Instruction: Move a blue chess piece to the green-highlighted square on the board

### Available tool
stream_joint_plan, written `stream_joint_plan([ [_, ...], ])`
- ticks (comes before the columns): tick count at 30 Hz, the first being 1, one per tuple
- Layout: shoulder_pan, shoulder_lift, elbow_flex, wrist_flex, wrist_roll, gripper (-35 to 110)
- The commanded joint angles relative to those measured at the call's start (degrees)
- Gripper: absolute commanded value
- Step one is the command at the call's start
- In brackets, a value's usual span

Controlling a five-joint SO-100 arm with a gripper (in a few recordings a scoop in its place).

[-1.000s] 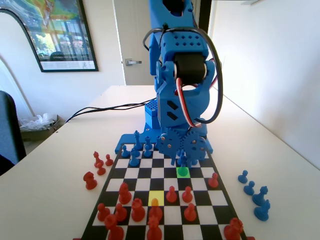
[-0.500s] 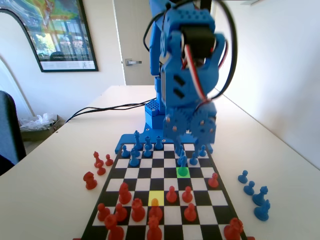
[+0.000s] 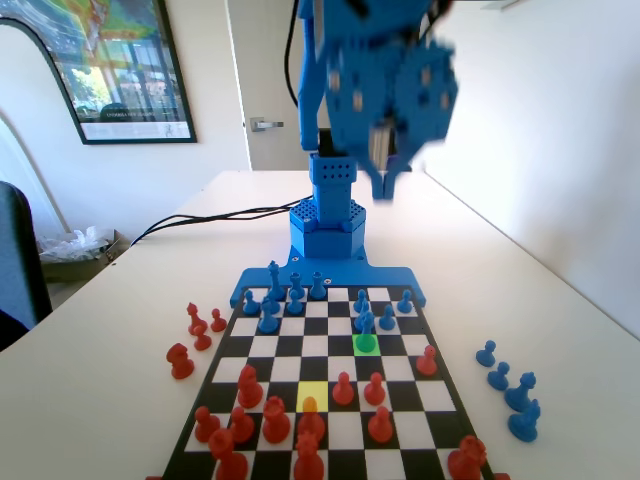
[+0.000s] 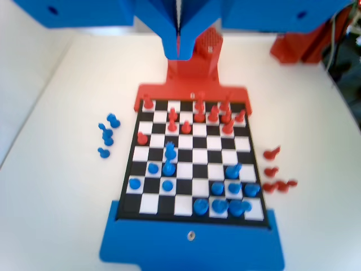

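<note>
Blue chess piece (image 3: pixel 366 342) is sitting on the green-highlighted square (image 3: pixel 366 344) in the fixed view, just right of the frame's centre and a little below it, with a taller blue piece (image 3: pixel 365 322) standing on the square directly behind it. Judging from that, the placement looks done. The gripper (image 3: pixel 384 190) is hanging blurred near the top of the frame, well above the board (image 3: pixel 330 345) and holding nothing; its tips are reading as drawn together, though the blur is making this uncertain. It is probably that high because the piece no longer needs it. A yellow square (image 3: pixel 312 393) is glowing in the lower middle with a red piece (image 3: pixel 310 406) at its near edge. Red pieces are crowding the bottom rows, blue ones the rows near the arm's base. Off the board, four blue pieces (image 3: pixel 508 388) are lying at the lower right and four red ones (image 3: pixel 195 335) at the left, likely captured men set aside.

In the wrist view, the jaws are meeting at a thin seam at top centre, so the gripper (image 4: pixel 179 53) is closed and empty. Below it the board (image 4: pixel 192 161) is filling the middle, and the blue chess piece (image 4: pixel 169 149) is standing left of centre, though no highlight is showing here.
</note>
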Motion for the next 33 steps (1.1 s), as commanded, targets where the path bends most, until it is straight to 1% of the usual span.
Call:
stream_joint_plan([
  [1,0.53,9.84,-1.05,2.64,-2.99,1],
  [7,0.97,17.84,0.88,5.36,-3.69,1],
  [17,2.46,32.34,13.54,4.92,-7.12,1],
  [25,2.02,40.61,24.7,-0.53,-7.56,1],
  [33,2.02,44.12,25.4,-1.76,-7.65,1],
])
